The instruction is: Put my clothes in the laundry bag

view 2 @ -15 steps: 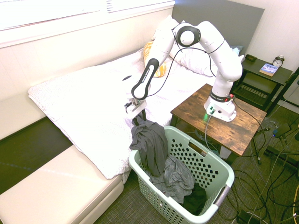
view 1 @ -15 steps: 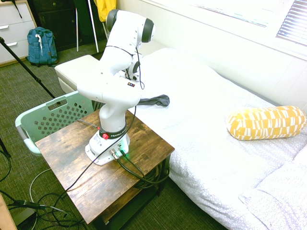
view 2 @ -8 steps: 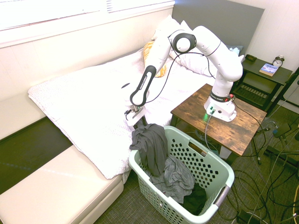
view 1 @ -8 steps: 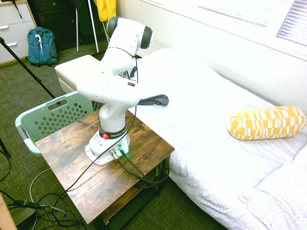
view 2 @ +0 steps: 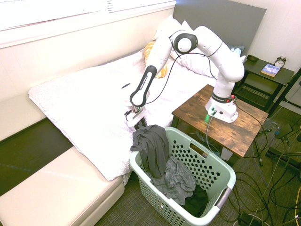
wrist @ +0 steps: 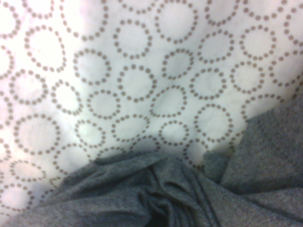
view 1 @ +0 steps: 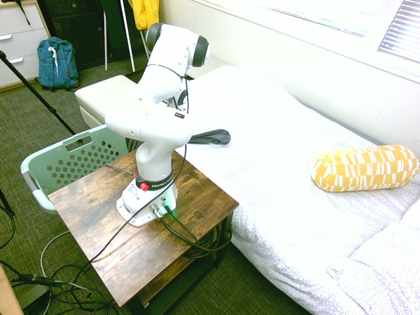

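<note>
My clothes (view 2: 151,147), a dark grey garment, hang over the rim of the mint-green laundry bag (view 2: 212,163) with one end still lying on the bed's edge (view 1: 214,137). The gripper (view 2: 132,120) points down at that bed edge, right at the garment's upper end. The wrist view shows crumpled grey fabric (wrist: 156,194) close below, on the circle-patterned sheet (wrist: 142,85). In the first exterior view the arm hides the gripper. More grey clothing (view 2: 178,178) lies inside the basket (view 1: 65,156).
A wooden side table (view 1: 131,230) bears the arm beside the basket. On the bed lie a yellow patterned pillow (view 1: 364,167) and white pillows (view 2: 200,61). A padded bench (view 2: 56,188) stands at the bed's foot. A blue backpack (view 1: 56,62) and a yellow jacket (view 1: 146,12) are further back.
The gripper has shifted a little away from the basket and lower over the bed's edge. The garment's upper end now sits lower, slumped against the basket rim.
</note>
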`<state>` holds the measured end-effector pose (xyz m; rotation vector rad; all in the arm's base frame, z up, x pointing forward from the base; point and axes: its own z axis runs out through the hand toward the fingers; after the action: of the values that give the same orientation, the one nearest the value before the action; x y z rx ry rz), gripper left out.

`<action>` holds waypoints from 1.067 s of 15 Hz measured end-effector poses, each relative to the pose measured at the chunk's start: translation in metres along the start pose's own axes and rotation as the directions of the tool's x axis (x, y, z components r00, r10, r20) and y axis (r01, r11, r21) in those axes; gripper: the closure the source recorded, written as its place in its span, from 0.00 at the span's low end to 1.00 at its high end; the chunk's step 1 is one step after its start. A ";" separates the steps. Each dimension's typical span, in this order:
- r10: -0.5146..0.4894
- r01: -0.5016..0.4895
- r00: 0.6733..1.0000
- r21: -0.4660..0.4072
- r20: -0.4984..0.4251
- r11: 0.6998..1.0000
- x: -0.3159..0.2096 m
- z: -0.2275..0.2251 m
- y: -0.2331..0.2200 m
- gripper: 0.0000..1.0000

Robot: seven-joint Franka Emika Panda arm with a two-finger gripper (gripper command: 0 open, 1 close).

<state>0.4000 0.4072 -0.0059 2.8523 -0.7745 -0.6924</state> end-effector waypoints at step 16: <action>-0.156 0.183 0.956 0.088 -0.248 0.979 -0.235 -0.128 0.048 1.00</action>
<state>0.2566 0.4817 0.2119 3.0518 -0.5527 -0.3185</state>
